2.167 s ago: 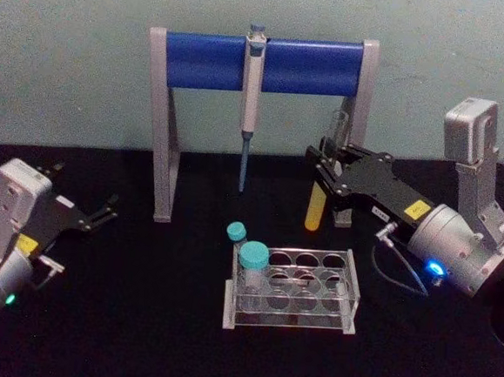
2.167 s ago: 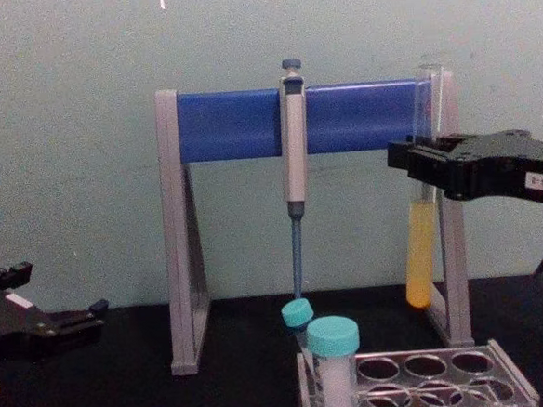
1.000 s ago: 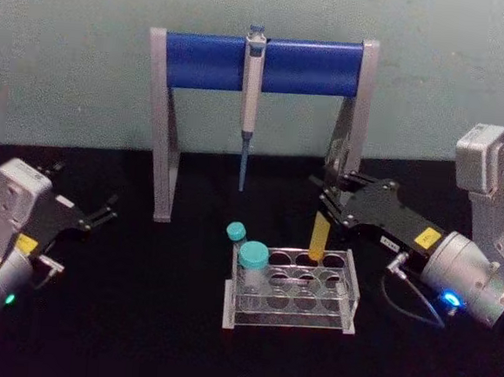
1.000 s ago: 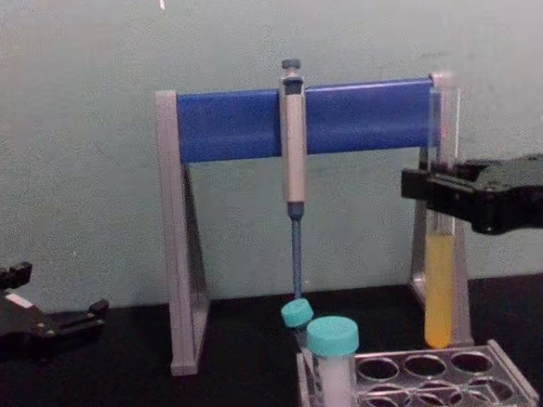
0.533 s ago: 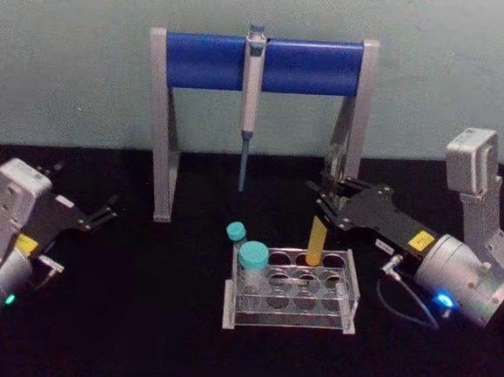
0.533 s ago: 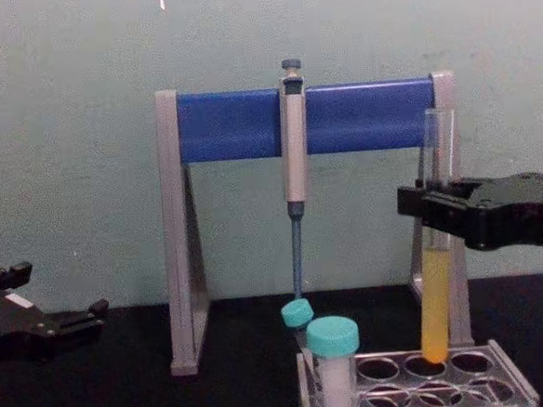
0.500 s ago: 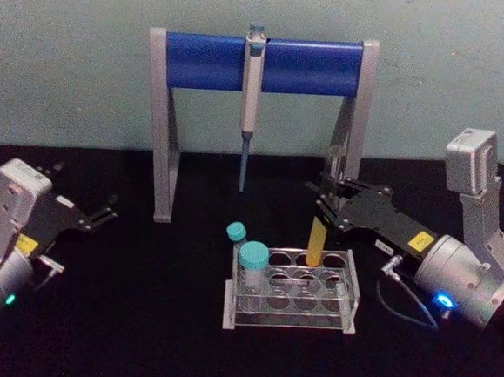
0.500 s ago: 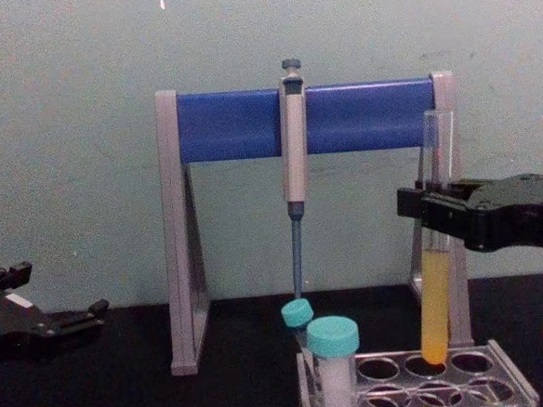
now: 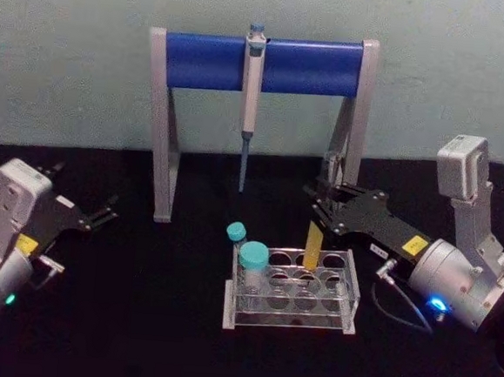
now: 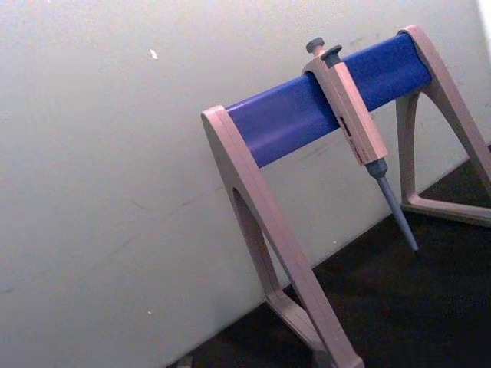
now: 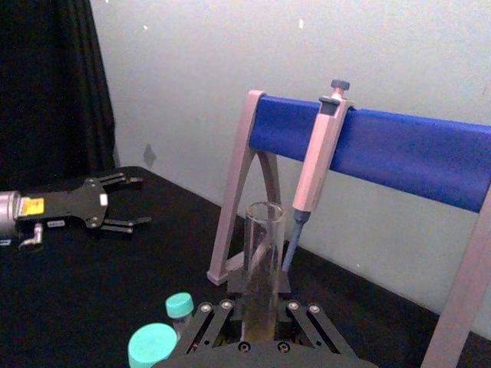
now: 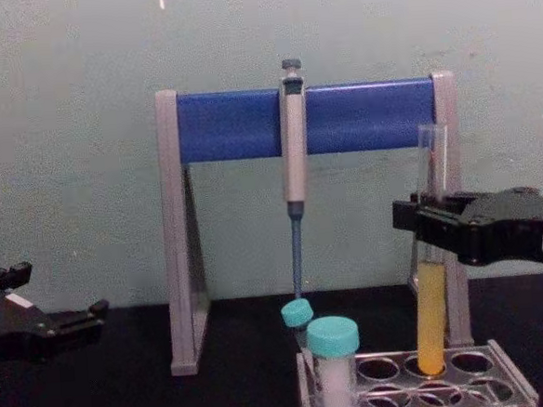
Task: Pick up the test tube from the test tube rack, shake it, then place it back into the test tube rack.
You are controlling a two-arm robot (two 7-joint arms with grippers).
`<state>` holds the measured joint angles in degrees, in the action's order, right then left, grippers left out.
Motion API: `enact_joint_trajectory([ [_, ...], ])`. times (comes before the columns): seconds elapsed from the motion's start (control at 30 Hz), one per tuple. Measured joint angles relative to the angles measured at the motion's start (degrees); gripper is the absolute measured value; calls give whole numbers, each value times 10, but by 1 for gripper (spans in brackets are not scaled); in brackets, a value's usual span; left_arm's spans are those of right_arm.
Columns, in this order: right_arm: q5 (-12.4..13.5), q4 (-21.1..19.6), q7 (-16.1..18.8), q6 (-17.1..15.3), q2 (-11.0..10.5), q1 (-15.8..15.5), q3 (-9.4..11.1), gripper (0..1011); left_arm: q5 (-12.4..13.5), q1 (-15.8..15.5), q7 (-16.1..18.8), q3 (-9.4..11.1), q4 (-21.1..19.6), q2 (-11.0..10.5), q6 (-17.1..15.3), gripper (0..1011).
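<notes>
1. Chest view: the right end effector [image 12: 429,230] is clamped on the tube [image 12: 429,318] at mid-height, just above the yellow liquid.
2. The tube stands near upright. Its round bottom is at the mouth of a back-row hole in the rack [image 12: 512,378], the middle one of the three open holes there, and seems to be just inside it.
3. The left end effector [image 9: 103,212] is parked at the left of the bench [image 9: 137,319], fingers apart and well away from the rack.
4. The step in hand looks like the return to the rack, with most of the descent still to do.
5. To do it well, lower slowly along the tube's own axis and keep it upright, so the glass does not bind on the hole's edge or drag the light rack.
6. Hold the clamp until the bottom rests on the rack's base. Then part the fingers only a little and back straight away, without brushing the open top.
7. Hazards: the tube has no cap, so a tilt could spill liquid. The teal-capped vials [image 12: 333,339] stand at the rack's left end, and the stand [image 12: 447,154] has a leg close behind the tube.
</notes>
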<state>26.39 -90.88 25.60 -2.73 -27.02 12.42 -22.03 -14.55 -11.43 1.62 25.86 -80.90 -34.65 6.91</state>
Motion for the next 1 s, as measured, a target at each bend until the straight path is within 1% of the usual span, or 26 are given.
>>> enact_joint_trajectory([
  [0.43, -12, 24, -1, 1, 9, 3, -7, 232, 0, 0, 0, 0, 0, 0, 0, 1010],
  [1.0, -17, 52, 5, -6, 17, 9, -12, 233, 0, 0, 0, 0, 0, 0, 0, 1010],
])
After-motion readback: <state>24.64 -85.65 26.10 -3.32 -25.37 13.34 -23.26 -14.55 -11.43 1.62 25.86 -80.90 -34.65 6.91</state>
